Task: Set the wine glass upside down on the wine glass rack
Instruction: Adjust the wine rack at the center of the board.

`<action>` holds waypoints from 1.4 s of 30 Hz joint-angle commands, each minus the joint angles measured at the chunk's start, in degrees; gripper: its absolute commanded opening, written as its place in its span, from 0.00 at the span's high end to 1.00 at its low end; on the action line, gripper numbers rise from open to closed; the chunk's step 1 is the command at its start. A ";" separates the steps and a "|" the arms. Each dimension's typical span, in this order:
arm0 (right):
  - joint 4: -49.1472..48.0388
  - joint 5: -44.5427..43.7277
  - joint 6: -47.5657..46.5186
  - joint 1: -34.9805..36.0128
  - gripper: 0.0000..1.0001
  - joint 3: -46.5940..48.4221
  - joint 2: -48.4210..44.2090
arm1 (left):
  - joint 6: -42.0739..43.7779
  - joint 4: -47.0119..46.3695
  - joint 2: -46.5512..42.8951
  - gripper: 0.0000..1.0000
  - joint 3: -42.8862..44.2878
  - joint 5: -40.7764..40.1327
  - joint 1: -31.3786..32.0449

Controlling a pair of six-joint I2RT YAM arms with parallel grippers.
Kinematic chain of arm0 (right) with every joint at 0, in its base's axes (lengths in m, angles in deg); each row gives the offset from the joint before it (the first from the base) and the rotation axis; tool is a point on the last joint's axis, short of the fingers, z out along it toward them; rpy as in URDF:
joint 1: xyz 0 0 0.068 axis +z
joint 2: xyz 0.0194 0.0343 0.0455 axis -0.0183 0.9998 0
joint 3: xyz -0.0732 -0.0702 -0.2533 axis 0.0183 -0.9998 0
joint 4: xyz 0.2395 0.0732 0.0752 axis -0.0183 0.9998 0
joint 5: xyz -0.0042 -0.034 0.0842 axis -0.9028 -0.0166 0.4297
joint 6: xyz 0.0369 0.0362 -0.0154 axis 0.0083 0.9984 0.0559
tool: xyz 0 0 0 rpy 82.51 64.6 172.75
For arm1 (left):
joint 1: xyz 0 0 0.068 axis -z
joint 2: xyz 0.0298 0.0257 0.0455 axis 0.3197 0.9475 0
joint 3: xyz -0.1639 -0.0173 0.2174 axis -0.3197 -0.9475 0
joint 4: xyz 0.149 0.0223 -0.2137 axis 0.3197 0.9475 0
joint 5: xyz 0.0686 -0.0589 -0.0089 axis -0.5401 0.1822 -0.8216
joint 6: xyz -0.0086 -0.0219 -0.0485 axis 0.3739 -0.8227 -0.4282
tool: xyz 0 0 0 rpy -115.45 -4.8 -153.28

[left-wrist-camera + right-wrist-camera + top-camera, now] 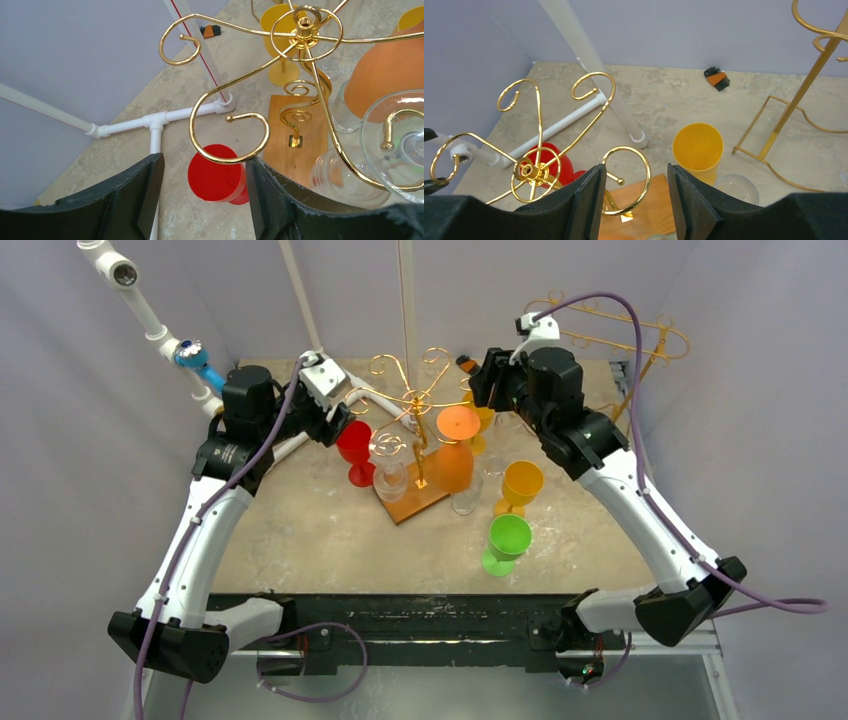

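The gold wine glass rack [412, 400] stands on a wooden base [408, 502] mid-table. An orange glass [455, 452] and a clear glass [390, 476] hang upside down on it. A red wine glass [355, 450] stands upright to its left, seen below my left gripper [205, 195], which is open and empty above it, beside a rack hook [230, 137]. My right gripper [635, 200] is open and empty over another rack hook [625, 175], with a yellow glass [698, 147] just beyond. In the top view, left gripper [335, 425] and right gripper [480, 390] flank the rack.
A second yellow glass [521, 485], a green glass [508, 540] and a clear glass [465, 500] stand right of the base. A second gold rack [640, 340] stands at the back right. White pipes [155, 122] cross the back left. An orange-handled tool [715, 78] lies near the wall.
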 commanded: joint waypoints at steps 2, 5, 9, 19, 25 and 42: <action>-0.59 2.04 -0.81 -1.13 0.45 0.42 0.96 | 0.66 -1.85 -0.11 0.37 2.76 -1.28 0.08; -1.02 3.85 -0.39 -1.22 0.48 -0.44 1.23 | 0.73 -1.74 -0.05 0.39 2.84 -1.24 0.08; -1.77 5.61 0.41 -1.23 0.56 -1.54 1.10 | 0.72 -2.01 0.20 0.42 2.83 -1.13 0.08; -3.62 7.66 2.59 -1.21 0.74 -6.11 -1.73 | 0.55 -2.90 2.16 0.48 3.69 -0.33 0.08; -3.58 7.81 3.71 -1.21 0.76 -8.37 -4.05 | 0.99 -3.29 3.34 0.50 3.90 -0.41 0.08; -3.37 10.19 7.72 3.08 0.86 -12.39 -9.21 | 1.25 -3.84 4.10 0.52 4.12 -0.25 0.08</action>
